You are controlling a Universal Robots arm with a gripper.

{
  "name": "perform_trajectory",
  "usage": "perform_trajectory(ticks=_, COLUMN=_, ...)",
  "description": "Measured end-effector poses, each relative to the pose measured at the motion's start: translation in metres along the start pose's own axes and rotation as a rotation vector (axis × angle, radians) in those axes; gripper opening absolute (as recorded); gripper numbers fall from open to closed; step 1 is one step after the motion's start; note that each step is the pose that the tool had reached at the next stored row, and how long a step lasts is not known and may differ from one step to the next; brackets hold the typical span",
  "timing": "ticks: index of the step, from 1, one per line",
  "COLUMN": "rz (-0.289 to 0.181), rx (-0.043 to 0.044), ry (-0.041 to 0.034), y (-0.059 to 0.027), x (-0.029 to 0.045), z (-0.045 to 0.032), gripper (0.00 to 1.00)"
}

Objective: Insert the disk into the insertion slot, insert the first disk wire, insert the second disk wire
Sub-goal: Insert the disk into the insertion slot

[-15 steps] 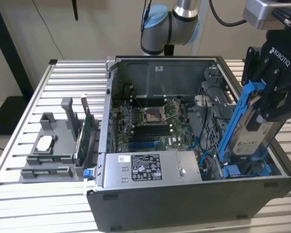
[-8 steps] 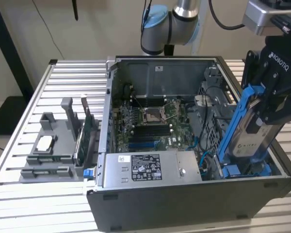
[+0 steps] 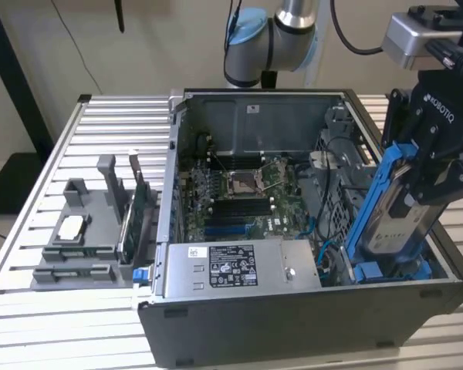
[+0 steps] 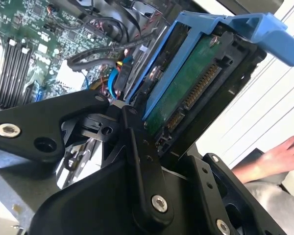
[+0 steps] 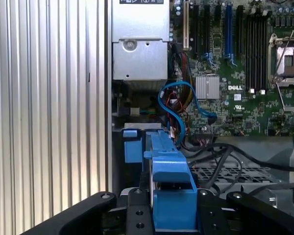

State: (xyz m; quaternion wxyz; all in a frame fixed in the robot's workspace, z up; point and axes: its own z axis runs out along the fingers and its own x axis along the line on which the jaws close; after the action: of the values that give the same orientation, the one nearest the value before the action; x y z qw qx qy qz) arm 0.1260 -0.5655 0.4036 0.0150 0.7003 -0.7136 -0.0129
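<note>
The gripper (image 3: 420,185) is clamped on the tilted disk (image 3: 393,222), whose lower end is at the slot (image 3: 391,272), on the exterior view's right.

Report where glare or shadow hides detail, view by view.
Second wrist view: bright light washes the ribbed table behind the disk to white, and the pincer gripping it is nearly black. First wrist view: even light, mild sheen on the power supply. Exterior view: even, the case front dark.
</note>
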Motion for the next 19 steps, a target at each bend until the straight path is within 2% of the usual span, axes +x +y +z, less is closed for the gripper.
perform_trajectory(ticks=19, rz=0.001, rx=0.0, ry=0.0, y=-0.001, x=-0.0001, z=0.0271, gripper=0.32)
